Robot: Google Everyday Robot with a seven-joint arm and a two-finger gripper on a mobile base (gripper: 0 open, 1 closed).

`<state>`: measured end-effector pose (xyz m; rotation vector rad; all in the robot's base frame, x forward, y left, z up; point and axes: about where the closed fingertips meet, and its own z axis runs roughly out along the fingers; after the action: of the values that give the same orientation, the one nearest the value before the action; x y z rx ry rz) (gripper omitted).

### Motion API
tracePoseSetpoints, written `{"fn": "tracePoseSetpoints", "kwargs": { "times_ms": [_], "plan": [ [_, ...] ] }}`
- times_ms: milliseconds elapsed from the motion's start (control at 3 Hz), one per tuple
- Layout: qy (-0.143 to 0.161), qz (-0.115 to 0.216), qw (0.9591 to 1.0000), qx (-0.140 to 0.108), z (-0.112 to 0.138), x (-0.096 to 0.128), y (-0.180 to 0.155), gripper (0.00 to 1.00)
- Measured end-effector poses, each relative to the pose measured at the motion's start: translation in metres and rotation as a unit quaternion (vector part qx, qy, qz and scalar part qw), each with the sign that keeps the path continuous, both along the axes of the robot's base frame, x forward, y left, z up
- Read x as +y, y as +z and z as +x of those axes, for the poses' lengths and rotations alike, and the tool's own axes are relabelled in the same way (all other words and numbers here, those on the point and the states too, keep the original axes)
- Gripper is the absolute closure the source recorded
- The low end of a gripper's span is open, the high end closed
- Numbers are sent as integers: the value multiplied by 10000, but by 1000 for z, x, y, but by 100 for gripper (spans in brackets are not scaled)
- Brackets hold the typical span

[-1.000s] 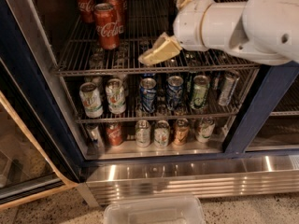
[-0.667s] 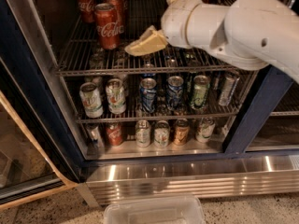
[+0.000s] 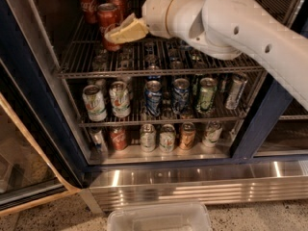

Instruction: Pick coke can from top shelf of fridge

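Risk noted: the gripper [image 3: 126, 30] is moving in close to the nearest coke can [image 3: 106, 14] on the top shelf [image 3: 216, 66] of the fridge [image 3: 260, 124]. A skewed push could tip that can on the thin wire bars and knock it into the other red cans [image 3: 88, 3] just behind. The can stands upright at the shelf's near left, partly covered by the gripper, which comes at it from the right. Whether the gripper is apart or closed: apart.
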<state>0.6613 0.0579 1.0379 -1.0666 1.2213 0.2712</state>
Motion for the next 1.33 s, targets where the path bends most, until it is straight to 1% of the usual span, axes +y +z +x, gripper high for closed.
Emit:
{"fn": "tracePoseSetpoints", "kwargs": {
  "times_ms": [333, 667, 1000, 1333],
  "plan": [
    [55, 4, 10000, -26, -2, 7, 3, 0],
    [130, 113, 9998, -26, 1, 18, 0, 0],
    [184, 398, 9990, 60, 11, 45, -18, 0],
    [206, 788, 9958, 409, 20, 75, -36, 0]
  ]
}}
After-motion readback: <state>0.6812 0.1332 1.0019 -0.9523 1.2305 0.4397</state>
